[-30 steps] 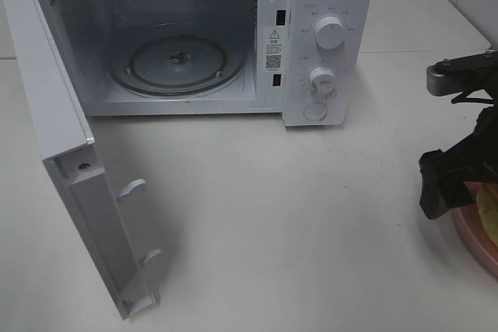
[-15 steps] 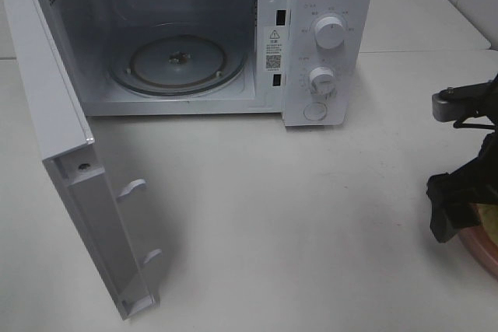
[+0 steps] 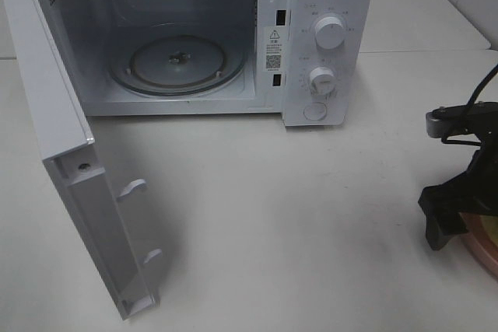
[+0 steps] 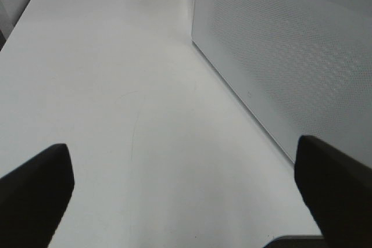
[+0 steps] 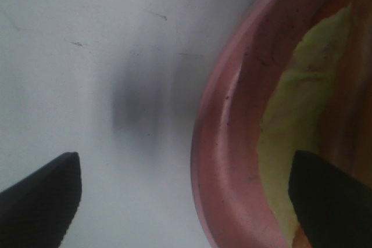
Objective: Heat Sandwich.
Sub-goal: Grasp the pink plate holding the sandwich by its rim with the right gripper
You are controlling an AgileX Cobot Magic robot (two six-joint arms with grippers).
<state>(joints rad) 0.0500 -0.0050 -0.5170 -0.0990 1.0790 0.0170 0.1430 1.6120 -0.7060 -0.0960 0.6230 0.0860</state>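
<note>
The sandwich (image 5: 299, 108) lies on a round pink plate (image 5: 224, 143); only its pale yellow-green filling and a reddish edge show in the right wrist view. My right gripper (image 5: 186, 201) is open, its fingers straddling the plate's rim, one over the bare table and one over the sandwich. In the exterior view this gripper (image 3: 457, 217) sits low at the far right, over the plate (image 3: 484, 248). My left gripper (image 4: 186, 196) is open over bare table, with nothing between its fingers.
A white microwave (image 3: 327, 36) stands at the back with its door (image 3: 70, 161) swung open to the left and an empty glass turntable (image 3: 177, 64) inside. The left wrist view shows its perforated side wall (image 4: 279, 56) close by.
My right gripper has come down and a little toward the near edge, settling around the plate's rim. Microwave and door have not moved.
</note>
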